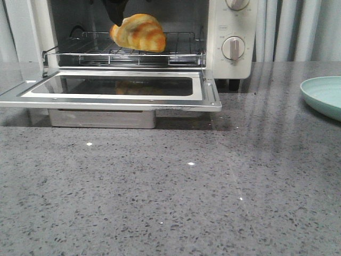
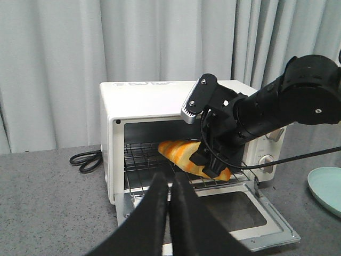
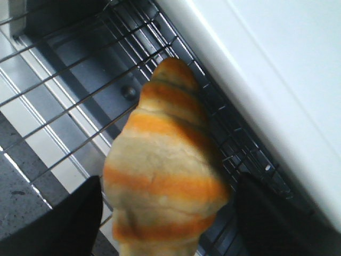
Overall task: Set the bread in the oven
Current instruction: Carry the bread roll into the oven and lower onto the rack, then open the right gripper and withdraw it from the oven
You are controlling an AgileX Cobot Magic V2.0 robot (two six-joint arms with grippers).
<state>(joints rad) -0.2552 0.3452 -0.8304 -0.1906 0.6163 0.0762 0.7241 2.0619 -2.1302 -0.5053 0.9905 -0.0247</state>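
The bread (image 1: pixel 139 33), a golden-brown striped croissant, lies on the wire rack (image 1: pixel 85 53) inside the cream-white oven (image 1: pixel 232 26), whose glass door (image 1: pixel 112 98) hangs open and flat. My right gripper (image 1: pixel 114 10) reaches into the oven from above. In the right wrist view its fingers (image 3: pixel 64 224) stand on either side of the bread (image 3: pixel 162 176) with small gaps, so it is open. In the left wrist view the right arm (image 2: pixel 277 106) covers part of the bread (image 2: pixel 178 152). My left gripper (image 2: pixel 170 184) is shut and empty, back from the oven (image 2: pixel 138 98).
A pale green plate (image 1: pixel 325 93) sits on the grey counter to the right of the oven. A black cable (image 2: pixel 85 159) lies coiled by the oven's left side. Grey curtains hang behind.
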